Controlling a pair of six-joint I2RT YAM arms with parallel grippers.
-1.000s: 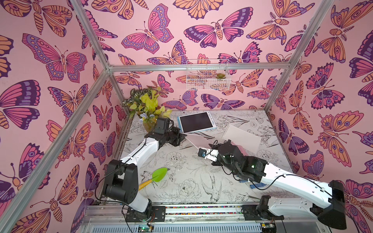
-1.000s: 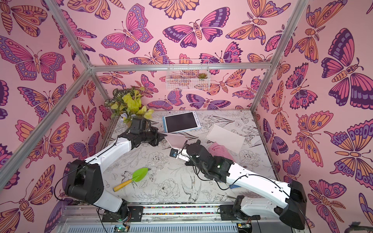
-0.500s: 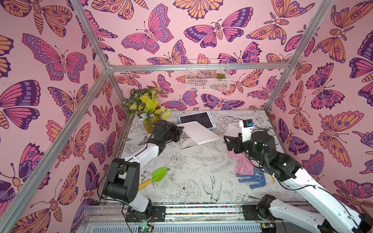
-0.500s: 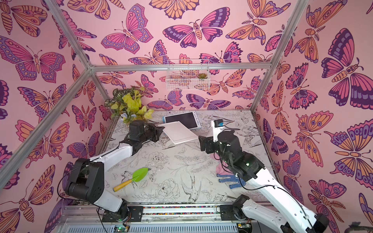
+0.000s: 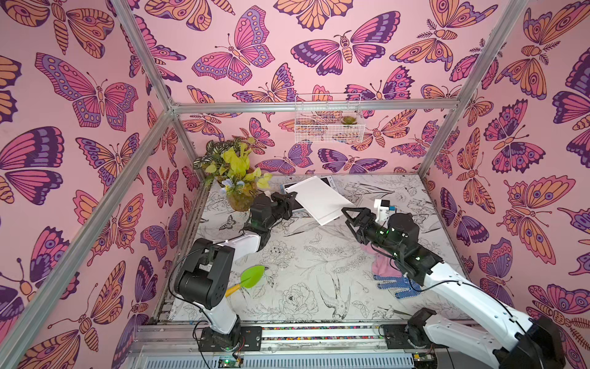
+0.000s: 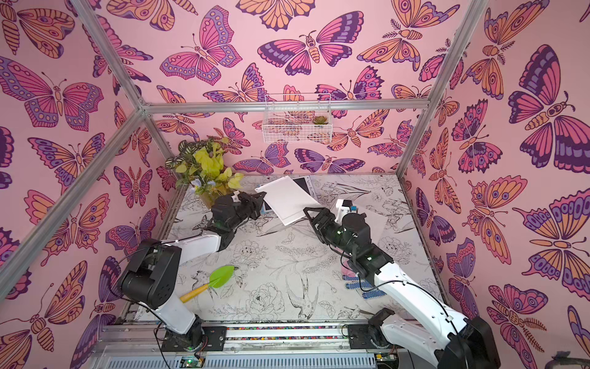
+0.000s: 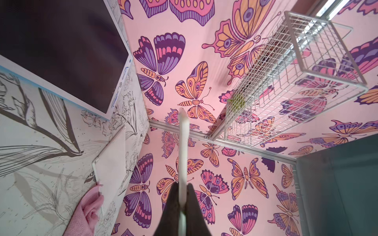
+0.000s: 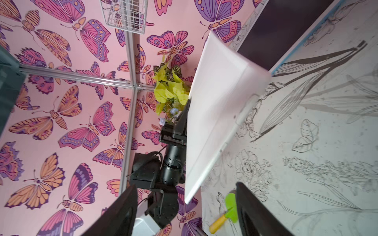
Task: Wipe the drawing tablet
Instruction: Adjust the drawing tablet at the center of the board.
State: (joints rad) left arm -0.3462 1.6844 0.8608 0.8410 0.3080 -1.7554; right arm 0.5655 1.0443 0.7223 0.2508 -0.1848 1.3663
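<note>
**Drawing tablet** [image 7: 61, 51], one. It was a flat rectangle with a dark, blank screen, a white bezel and a pale blue edge. It lay flat on the flower-printed table [image 5: 287, 255] at the far back, near the middle. In both top views the raised board hid most of it.

Remaining contents, left to right:
- Potted plant [image 5: 238, 172], one, in the far left corner.
- Green trowel [image 5: 252, 276] with a yellow handle, one, at the near left.
- Left gripper [image 7: 182, 191], one. Its fingers were pinched tight on the edge of the white board.
- White board [image 5: 316, 199], one, held off the table and tilted above the tablet.
- Wire basket [image 5: 329, 126], one, on the back wall, holding one small succulent [image 5: 349, 120].
- Right gripper [image 5: 350, 214], one. Its fingers were spread apart and held nothing, just beside the board's lower corner.
- Second white board [image 7: 111, 163], one, flat on the table.
- Pink cloth [image 5: 383, 263], one, touching that second board.
- Blue dotted glove [image 5: 394, 284], one, just beside the cloth.
</note>
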